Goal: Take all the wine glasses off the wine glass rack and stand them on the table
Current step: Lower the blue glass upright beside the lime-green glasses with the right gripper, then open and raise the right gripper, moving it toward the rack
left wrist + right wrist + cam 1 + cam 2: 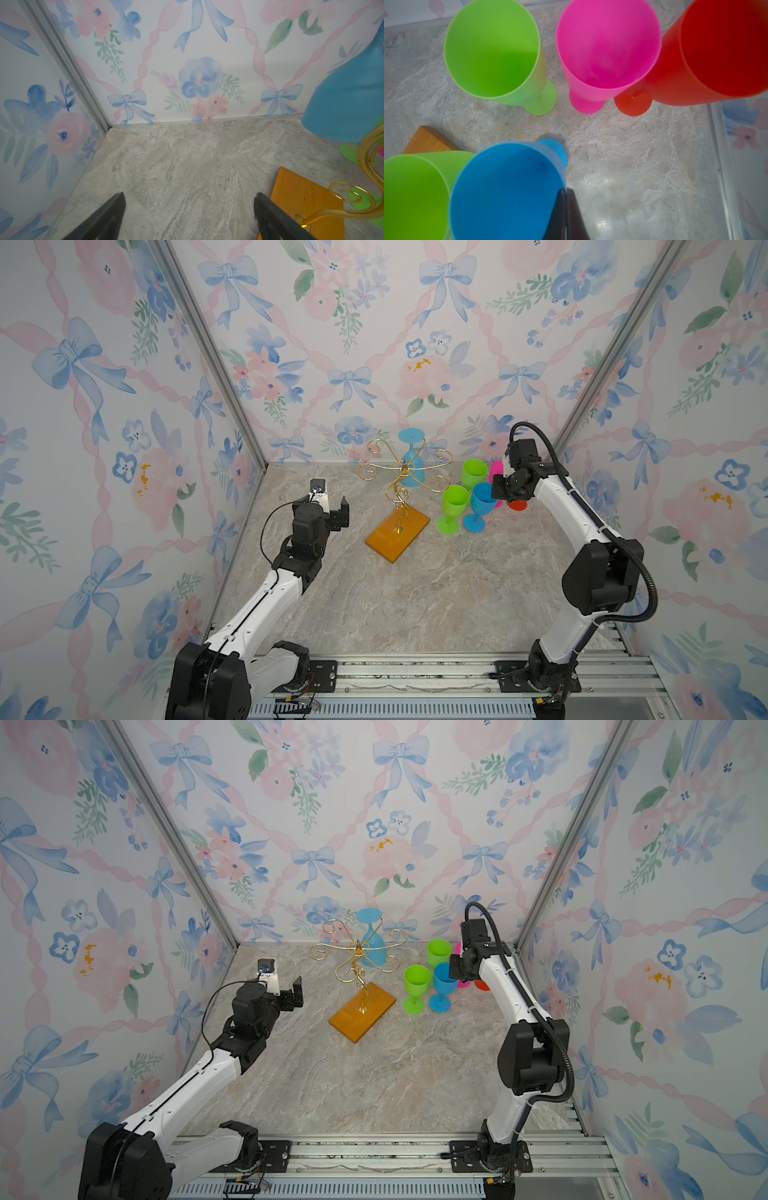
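Left tool [340, 512] well left of racked wine glass [417, 475].

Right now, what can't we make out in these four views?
Upside-down blue plastic wine glass: which curl of the gold wire rack carries its foot is too fine in both top views; the left wrist view's edge crops it.
Pink plastic goblet and red plastic goblet: mostly behind the right arm's wrist in both top views.
Right gripper: hidden under its own wrist in both top views; shut in the right wrist view.
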{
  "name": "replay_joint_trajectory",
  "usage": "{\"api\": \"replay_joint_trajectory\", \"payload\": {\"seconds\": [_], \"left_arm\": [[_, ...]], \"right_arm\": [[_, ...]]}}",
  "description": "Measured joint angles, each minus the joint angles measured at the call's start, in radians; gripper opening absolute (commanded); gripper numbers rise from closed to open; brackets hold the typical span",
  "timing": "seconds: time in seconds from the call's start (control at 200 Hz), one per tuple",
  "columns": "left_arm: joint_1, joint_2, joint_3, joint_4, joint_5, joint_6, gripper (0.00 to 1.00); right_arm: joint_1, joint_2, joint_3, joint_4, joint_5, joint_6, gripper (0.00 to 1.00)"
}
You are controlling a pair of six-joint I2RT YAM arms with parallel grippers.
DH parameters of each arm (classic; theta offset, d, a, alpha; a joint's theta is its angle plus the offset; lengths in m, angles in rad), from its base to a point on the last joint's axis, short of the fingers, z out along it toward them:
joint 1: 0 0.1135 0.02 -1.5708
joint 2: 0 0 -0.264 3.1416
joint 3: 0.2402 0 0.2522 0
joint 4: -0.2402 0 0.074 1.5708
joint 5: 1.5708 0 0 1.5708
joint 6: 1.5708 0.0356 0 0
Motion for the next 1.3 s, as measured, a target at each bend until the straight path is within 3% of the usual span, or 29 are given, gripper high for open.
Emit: {"api": "replay_joint_trajectory", "payload": {"seconds": [0.26,0.745,0.855,1.11,1.3], "left_arm": [[0.0,0.0,0.0,0.0,0.0,0.0,0.98],[0.002,0.0,0.0,0.0,0.004,0.0,0.98],[0.007,0.0,0.0,0.0,0.007,-0.003,0.98],[0.013,-0.005,0.0,0.0,0.015,-0.017,0.98],[0.016,-0.018,0.0,0.0,0.023,-0.019,0.98]], "right_arm": [[0.0,0.0,-0.014,0.015,0.0,-0.003,0.06],[0.0,-0.003,-0.018,0.006,-0.008,-0.021,0.33],[0.0,-0.016,0.005,-0.01,-0.033,-0.021,0.45],[-0.001,-0.043,0.17,-0.019,-0.226,0.015,0.67],[-0.001,-0.014,0.309,-0.021,-0.423,0.054,0.73]]}}
